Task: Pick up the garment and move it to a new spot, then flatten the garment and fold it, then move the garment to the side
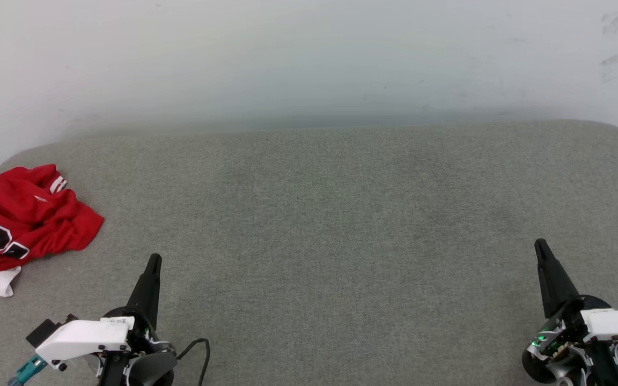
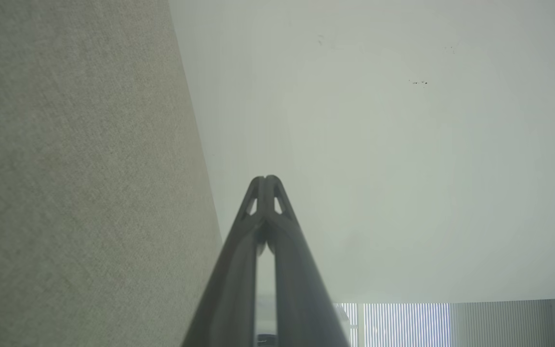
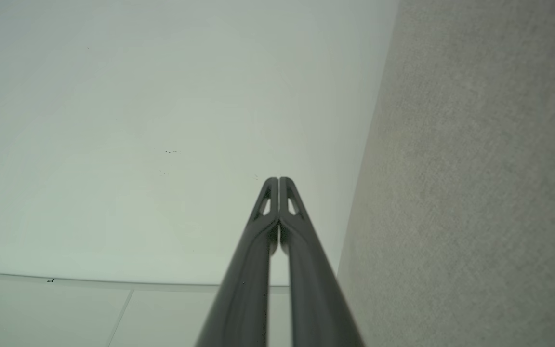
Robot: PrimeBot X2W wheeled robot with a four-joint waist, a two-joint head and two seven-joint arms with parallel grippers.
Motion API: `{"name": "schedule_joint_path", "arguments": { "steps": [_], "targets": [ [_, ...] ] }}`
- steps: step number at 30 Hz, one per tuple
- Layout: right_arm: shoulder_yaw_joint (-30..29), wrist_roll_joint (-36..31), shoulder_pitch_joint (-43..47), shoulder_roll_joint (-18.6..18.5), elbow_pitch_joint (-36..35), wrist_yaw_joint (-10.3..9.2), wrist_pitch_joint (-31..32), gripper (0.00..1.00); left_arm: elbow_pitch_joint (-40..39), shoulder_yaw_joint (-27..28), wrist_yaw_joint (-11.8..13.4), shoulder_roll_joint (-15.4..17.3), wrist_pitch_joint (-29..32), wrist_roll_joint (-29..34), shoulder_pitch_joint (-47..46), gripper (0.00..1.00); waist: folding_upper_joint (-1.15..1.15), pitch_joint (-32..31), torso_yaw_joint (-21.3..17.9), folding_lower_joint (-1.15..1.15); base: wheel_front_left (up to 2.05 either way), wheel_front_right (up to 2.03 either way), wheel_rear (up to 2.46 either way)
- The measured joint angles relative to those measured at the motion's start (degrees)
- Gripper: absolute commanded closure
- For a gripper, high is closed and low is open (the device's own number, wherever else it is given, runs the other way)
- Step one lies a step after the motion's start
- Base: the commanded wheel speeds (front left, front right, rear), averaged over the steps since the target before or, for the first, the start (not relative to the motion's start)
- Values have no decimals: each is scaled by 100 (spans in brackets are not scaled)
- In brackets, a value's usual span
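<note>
The garment (image 1: 16, 222), a bright red jersey with a white-outlined black number and striped trim, lies crumpled at the far left of the grey fabric surface (image 1: 330, 225), partly cut off by the head view's left edge. My left gripper (image 1: 153, 261) hovers at the lower left, to the right of the garment and apart from it, shut with nothing in it. At the lower right, my right gripper (image 1: 539, 245) is shut and empty too. In the left wrist view my left gripper (image 2: 266, 179) has its tips pressed together; so does my right gripper (image 3: 278, 180) in the right wrist view.
A pale wall (image 1: 309, 59) rises right behind the grey surface, whose back corners are rounded. A black cable (image 1: 199, 351) loops beside my left wrist. Vertical blinds (image 2: 403, 323) show low in the left wrist view.
</note>
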Motion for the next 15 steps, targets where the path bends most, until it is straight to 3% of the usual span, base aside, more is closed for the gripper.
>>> {"name": "schedule_joint_path", "arguments": {
  "steps": [15],
  "targets": [
    [0, 0, 0, 0, 0, 0, 0, 100, 0, -1, 0, 0, 0, 0, 0, 100, 0, 0, 0, 0, 0, 0, 0]
  ]
}}
